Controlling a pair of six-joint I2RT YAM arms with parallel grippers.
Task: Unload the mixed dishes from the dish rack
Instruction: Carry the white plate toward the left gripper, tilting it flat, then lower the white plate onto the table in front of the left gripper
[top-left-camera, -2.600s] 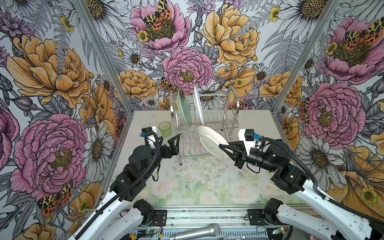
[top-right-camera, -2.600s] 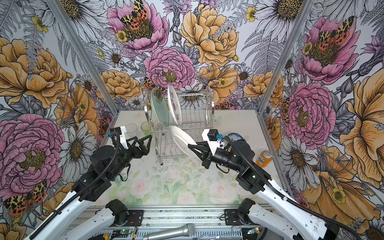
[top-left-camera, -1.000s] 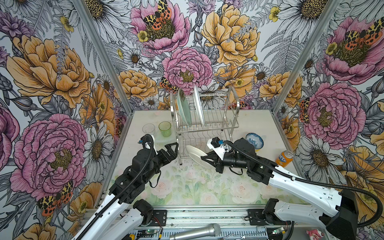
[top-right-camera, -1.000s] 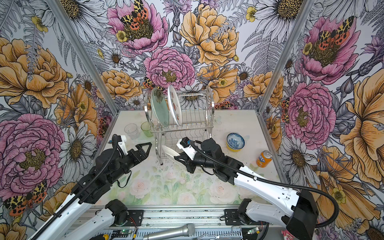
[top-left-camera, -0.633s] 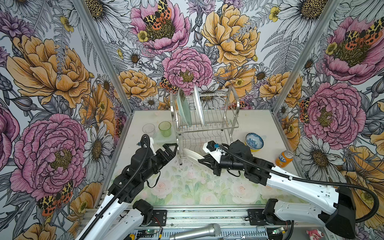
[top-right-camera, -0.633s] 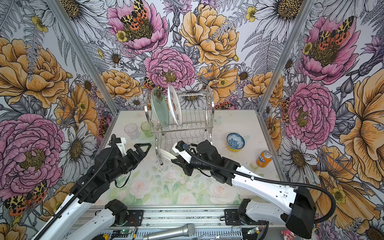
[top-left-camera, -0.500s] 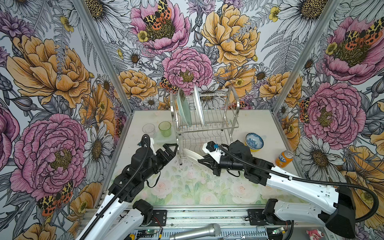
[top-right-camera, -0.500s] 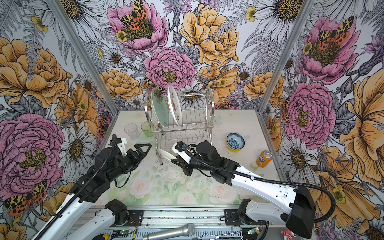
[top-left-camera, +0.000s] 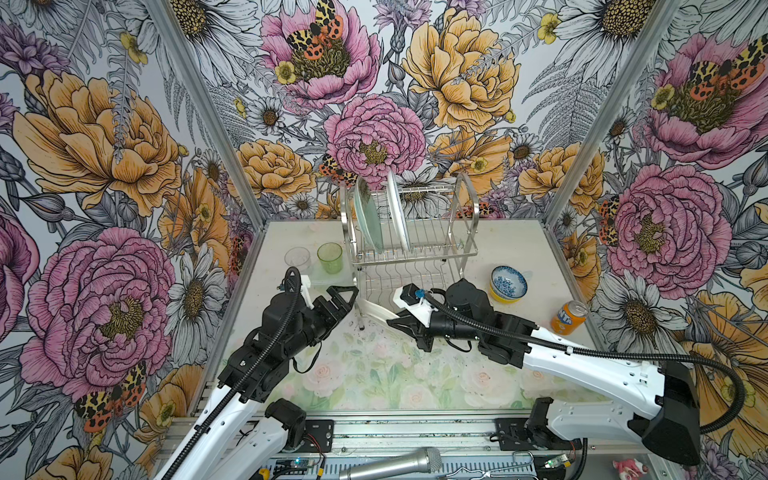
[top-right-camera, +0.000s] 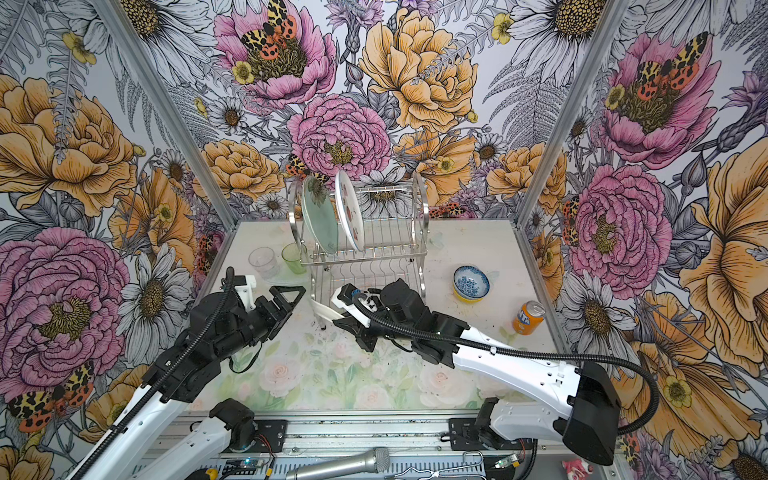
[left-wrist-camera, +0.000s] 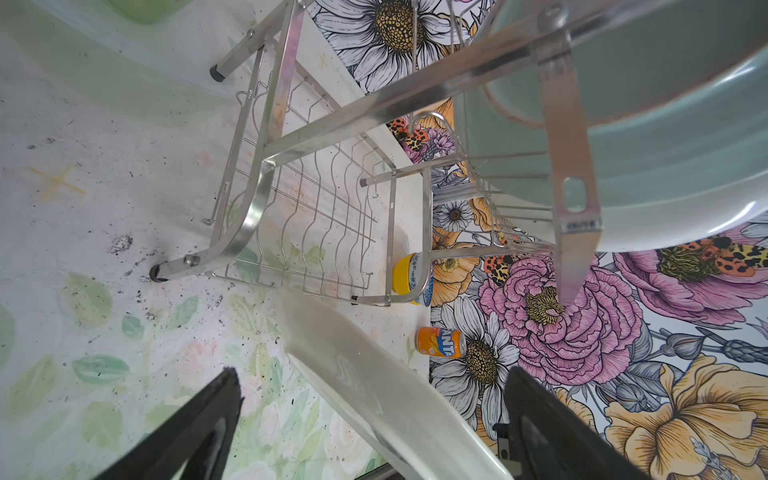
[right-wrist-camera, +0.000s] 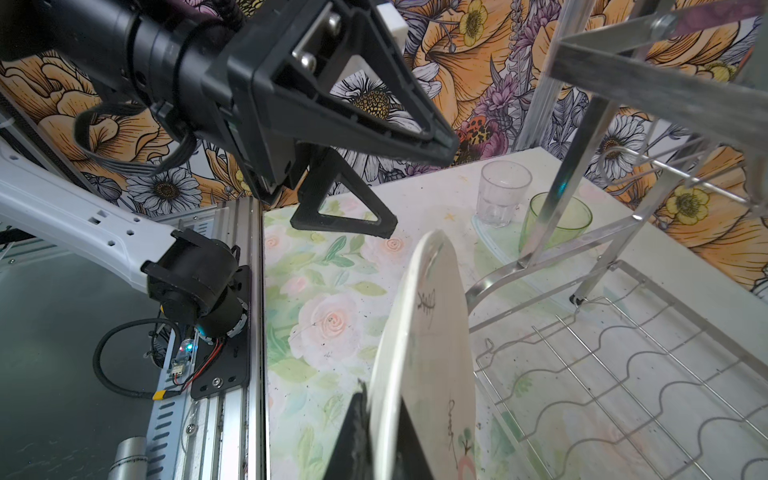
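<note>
cream plate (top-left-camera: 376, 309) low by dish rack (top-left-camera: 468, 216)

The orange can (left-wrist-camera: 440, 341) label reads "ANTA" (partly turned away). The right gripper (top-left-camera: 392, 322) clenches the plate, which is further left and lower than earlier, at the rack's near-left foot. The left gripper (top-left-camera: 347, 299) gapes beside it.

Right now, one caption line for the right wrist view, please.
Right gripper pinches a cream plate on edge beside the dish rack, open left gripper opposite.

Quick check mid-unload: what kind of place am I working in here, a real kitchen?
Probably a staged robot test cell, not a kitchen: floral printed wall panels box in the tabletop, the arm bases sit on an aluminium rail, and a microphone lies in front.
</note>
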